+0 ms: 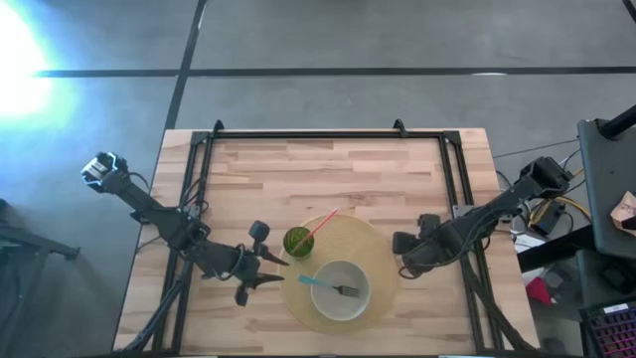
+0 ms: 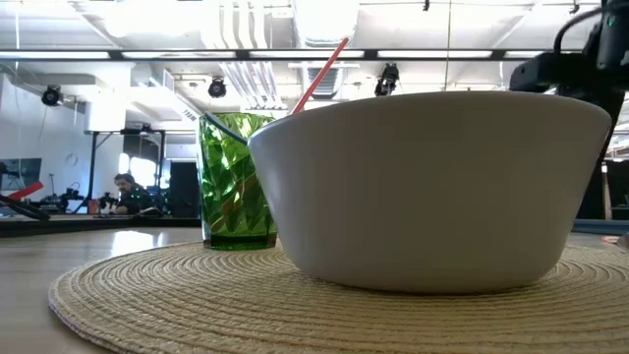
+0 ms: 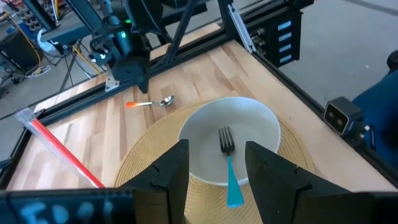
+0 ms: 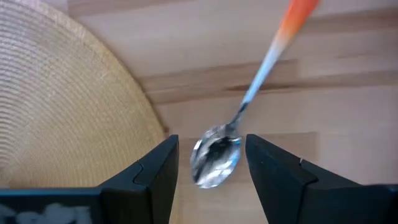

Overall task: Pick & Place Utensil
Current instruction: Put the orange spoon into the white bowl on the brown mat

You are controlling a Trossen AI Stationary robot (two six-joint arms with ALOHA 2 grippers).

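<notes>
A pale butcher-block table (image 1: 298, 169) carried a round woven mat (image 1: 373, 249). The right gripper (image 4: 211, 163) hung low just off the mat's edge, its jaws parted, and the bowl of an orange-handled spoon (image 4: 214, 160) lay on the wood between them, not visibly pinched. The left gripper (image 3: 216, 163) hovered with jaws apart and empty; ahead of them a blue-handled fork (image 3: 229, 163) rested in the white bowl (image 3: 261, 121), beside the green cup (image 1: 297, 240).
</notes>
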